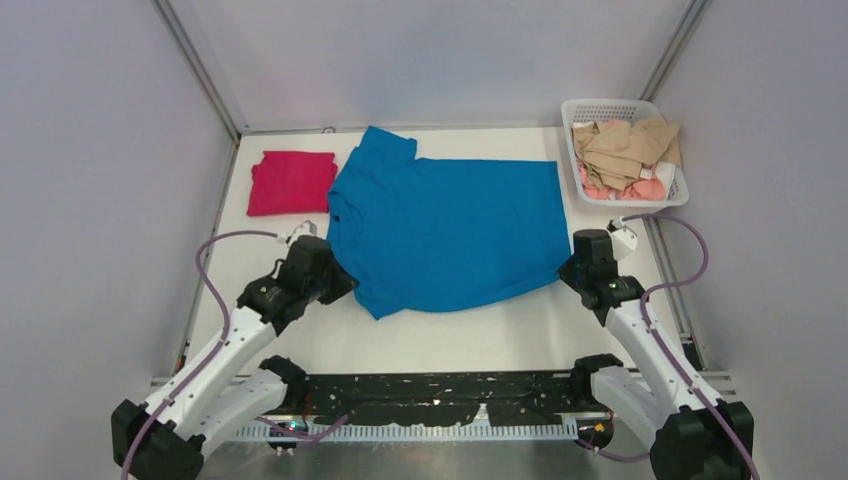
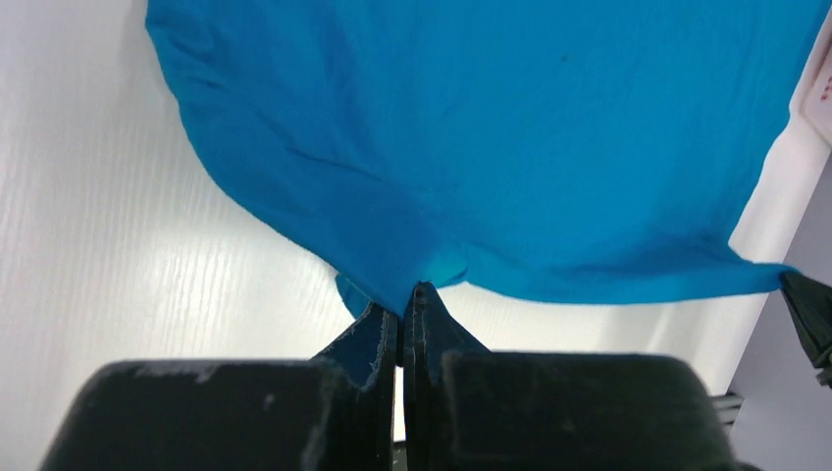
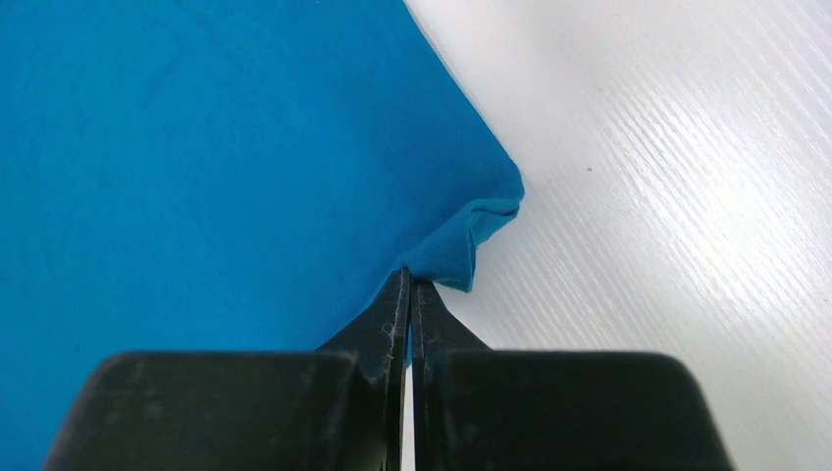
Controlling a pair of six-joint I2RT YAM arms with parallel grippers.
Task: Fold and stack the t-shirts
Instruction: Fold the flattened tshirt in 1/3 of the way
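A bright blue t-shirt (image 1: 445, 230) lies spread across the middle of the white table, neck to the left and hem to the right. My left gripper (image 1: 338, 275) is shut on the blue t-shirt's near-left edge (image 2: 412, 270); in the left wrist view (image 2: 404, 294) the cloth bunches between the jaws and hangs lifted off the table. My right gripper (image 1: 572, 270) is shut on the shirt's near-right hem corner (image 3: 461, 255), with cloth pinched at the tips (image 3: 409, 280). A magenta-red t-shirt (image 1: 291, 182) lies folded at the far left.
A white mesh basket (image 1: 625, 108) of beige and pink clothes stands at the far right corner. Grey walls with metal rails close in the table on three sides. A black bar (image 1: 450, 395) runs between the arm bases at the near edge.
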